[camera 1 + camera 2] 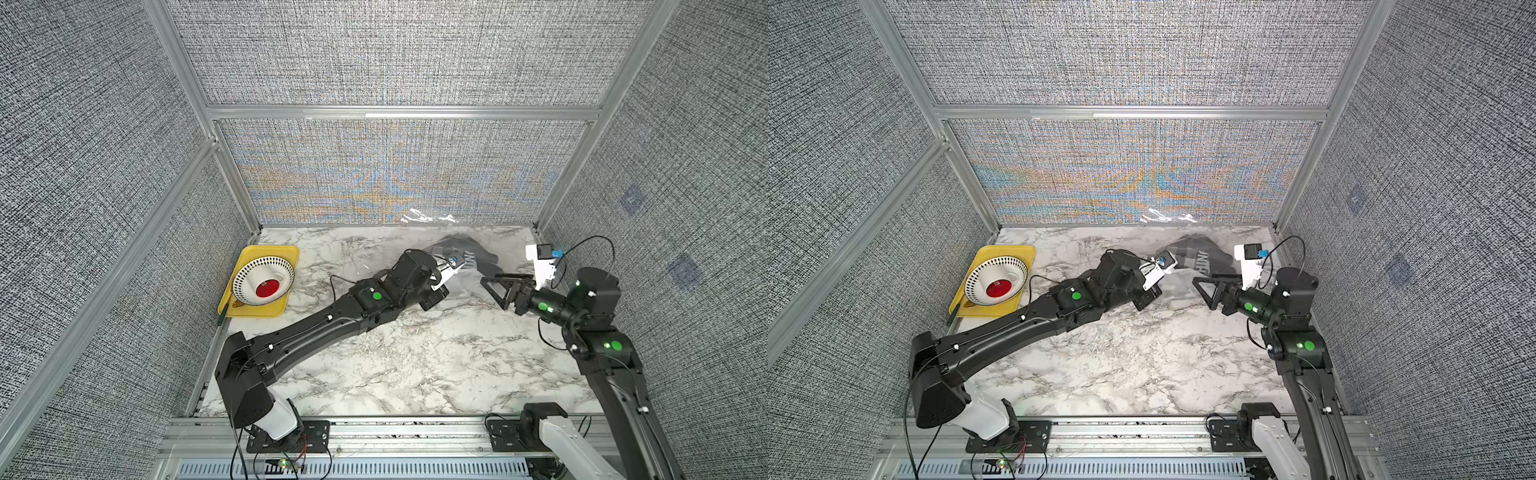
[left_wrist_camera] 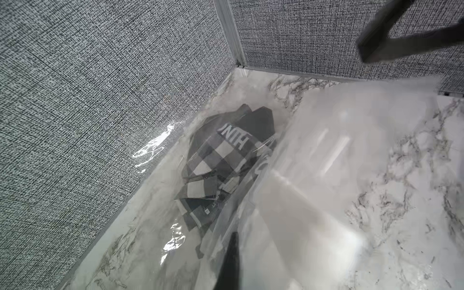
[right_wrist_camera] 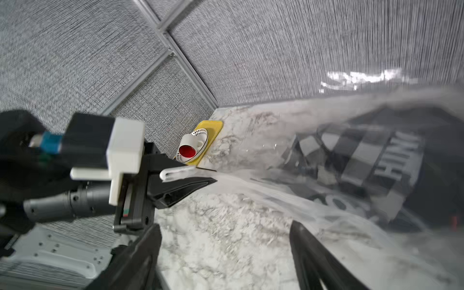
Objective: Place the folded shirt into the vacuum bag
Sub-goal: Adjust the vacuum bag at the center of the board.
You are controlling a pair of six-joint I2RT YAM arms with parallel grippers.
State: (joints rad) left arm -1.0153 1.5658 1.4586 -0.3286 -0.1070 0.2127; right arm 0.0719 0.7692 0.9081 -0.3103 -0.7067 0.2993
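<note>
Sitting inside your clear crinkly vacuum bag (image 2: 339,150), the dark checked folded shirt (image 2: 226,160) looks placed; left gripper (image 3: 200,179) pinches its edge, right gripper (image 3: 223,236) released.

The bag (image 1: 420,217) lies in the desk's (image 1: 395,365) far right corner, against the back wall (image 1: 374,174), with the shirt (image 1: 478,257) in it. The tray (image 1: 286,254) sits at the far left edge; the plate (image 1: 249,272) is on it, the cup (image 1: 269,286) on the plate.
</note>
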